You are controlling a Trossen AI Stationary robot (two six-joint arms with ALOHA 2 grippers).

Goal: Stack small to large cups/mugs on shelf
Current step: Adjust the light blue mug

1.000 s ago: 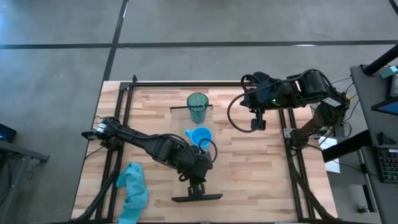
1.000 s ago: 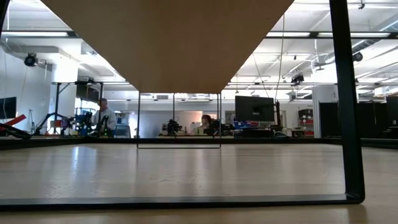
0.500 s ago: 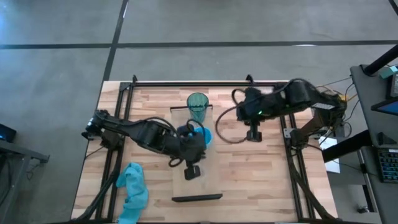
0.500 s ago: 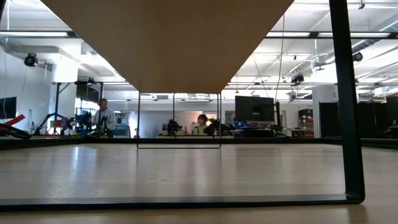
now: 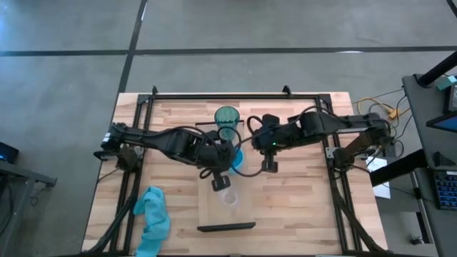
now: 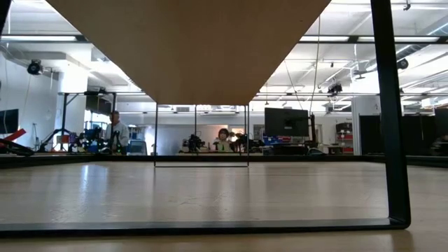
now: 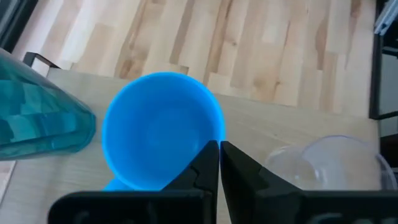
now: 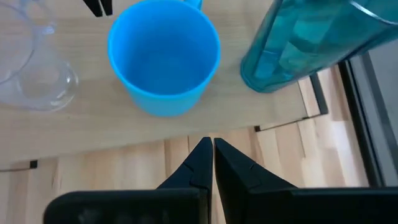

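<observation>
shelf (image 5: 214, 210) on counter (image 5: 300, 207) | teal tumbler (image 5: 227, 118) at far end, blue mug (image 7: 160, 138) beside it, clear cup (image 5: 228, 197) mid-board, probably upright | left gripper (image 7: 219, 163) over mug rim, fingers pressed together, holding nothing | right gripper (image 8: 212, 157) just off shelf edge near mug, fingers closed, empty | cloth (image 5: 152, 220) left of shelf

teal tumbler (image 5: 227, 119), blue mug (image 5: 236, 155), clear cup (image 5: 228, 196), in line, upright on shelf (image 5: 207, 214)
</observation>
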